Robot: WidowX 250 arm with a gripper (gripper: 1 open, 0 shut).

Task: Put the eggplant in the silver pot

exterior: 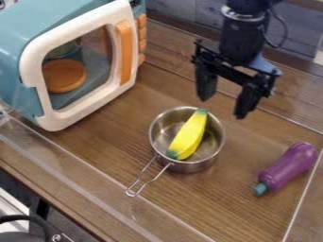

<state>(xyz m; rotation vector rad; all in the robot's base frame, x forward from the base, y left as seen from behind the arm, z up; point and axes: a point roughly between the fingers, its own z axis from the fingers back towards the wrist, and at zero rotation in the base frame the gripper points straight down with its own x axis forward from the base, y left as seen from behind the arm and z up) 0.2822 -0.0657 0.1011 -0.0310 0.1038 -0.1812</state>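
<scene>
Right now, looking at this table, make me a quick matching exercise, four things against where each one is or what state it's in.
Things:
1. eggplant
2. yellow banana toy
3. gripper
4. toy microwave

Places or states:
A. lying inside the silver pot
B. open, pointing down above the table
C. on the wood at the right, outside the pot
D. standing at the left, door shut

Pairs: 1-C, 2-A, 3-B, 4-D

I see the glossy purple eggplant [289,166] lying on its side, green stem toward me, well apart from the round silver pot [186,140], whose wire handle points near-left.
</scene>
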